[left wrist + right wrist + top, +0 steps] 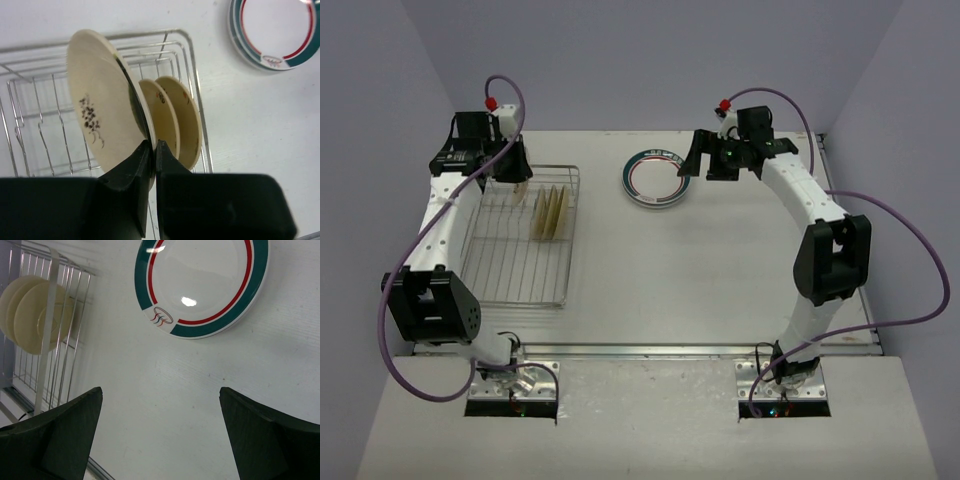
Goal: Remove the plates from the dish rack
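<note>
The silver wire dish rack [520, 262] lies on the table's left side. My left gripper [154, 142] is shut on the rim of a cream plate with a small dark flower motif [97, 112], holding it upright and edge-on over the rack's far part [523, 190]. Three smaller cream plates [165, 122] [189, 120] stand upright in the rack beside it [552, 212]. A white plate with a teal rim and red ring [656, 177] lies flat on the table right of the rack. My right gripper [160, 392] [695, 160] hovers open and empty just right of that plate [200, 285].
Bare white table [720, 270] stretches between the rack and the right arm. Purple cables loop off both arms. Grey walls close in the back and sides. The rack's right rim [200, 100] lies a short way from the teal-rimmed plate [275, 35].
</note>
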Tool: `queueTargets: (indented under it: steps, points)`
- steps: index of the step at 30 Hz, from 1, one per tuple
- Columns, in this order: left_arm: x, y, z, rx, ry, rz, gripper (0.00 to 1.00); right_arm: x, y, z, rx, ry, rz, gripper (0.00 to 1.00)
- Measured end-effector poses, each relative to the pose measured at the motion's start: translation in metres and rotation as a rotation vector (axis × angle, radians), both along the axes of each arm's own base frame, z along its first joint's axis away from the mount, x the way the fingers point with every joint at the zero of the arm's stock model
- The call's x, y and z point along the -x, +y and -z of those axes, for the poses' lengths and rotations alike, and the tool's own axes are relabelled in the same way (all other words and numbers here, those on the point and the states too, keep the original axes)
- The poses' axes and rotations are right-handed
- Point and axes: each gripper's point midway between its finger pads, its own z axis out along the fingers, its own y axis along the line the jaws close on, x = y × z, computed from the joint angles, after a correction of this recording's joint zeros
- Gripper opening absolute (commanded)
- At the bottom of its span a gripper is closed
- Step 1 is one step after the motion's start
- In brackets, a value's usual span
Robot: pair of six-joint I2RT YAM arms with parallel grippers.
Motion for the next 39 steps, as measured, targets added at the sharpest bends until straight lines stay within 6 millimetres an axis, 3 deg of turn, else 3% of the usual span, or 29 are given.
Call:
queueTargets:
  steps: [6,9,12,15,20,25,28,32,36,39]
  points:
    - [0.018,-0.029,-0.049,-0.019,-0.151,0.174,0.00,0.005,0.006,-0.013,-0.046,0.000,-0.009,0.98]
    - [0.036,-0.073,-0.059,-0.118,-0.231,0.361,0.00,0.010,0.013,-0.027,-0.099,0.000,-0.025,0.96]
    - [0.070,-0.125,-0.049,-0.251,-0.302,0.591,0.00,0.021,0.027,-0.049,-0.208,-0.002,-0.065,0.93]
    - [0.107,-0.154,-0.021,-0.416,-0.321,0.788,0.00,0.034,0.039,-0.065,-0.304,0.018,-0.098,0.91]
    - [0.125,-0.154,0.024,-0.664,-0.260,0.952,0.00,0.053,0.057,-0.063,-0.360,0.046,-0.152,0.91]
    - [0.139,-0.155,0.051,-0.860,-0.237,1.077,0.00,0.102,0.095,-0.021,-0.329,0.165,-0.249,0.90]
    - [0.149,-0.162,0.059,-0.922,-0.244,1.151,0.00,0.123,0.117,-0.008,-0.309,0.207,-0.312,0.88]
    - [0.148,-0.168,0.056,-0.951,-0.272,1.168,0.00,0.131,0.128,-0.002,-0.299,0.221,-0.346,0.74]
    - [0.145,-0.169,0.056,-0.968,-0.278,1.163,0.00,0.129,0.134,0.010,-0.289,0.242,-0.353,0.45]
    - [0.143,-0.171,0.057,-0.977,-0.280,1.166,0.00,0.131,0.139,0.019,-0.286,0.272,-0.358,0.40]
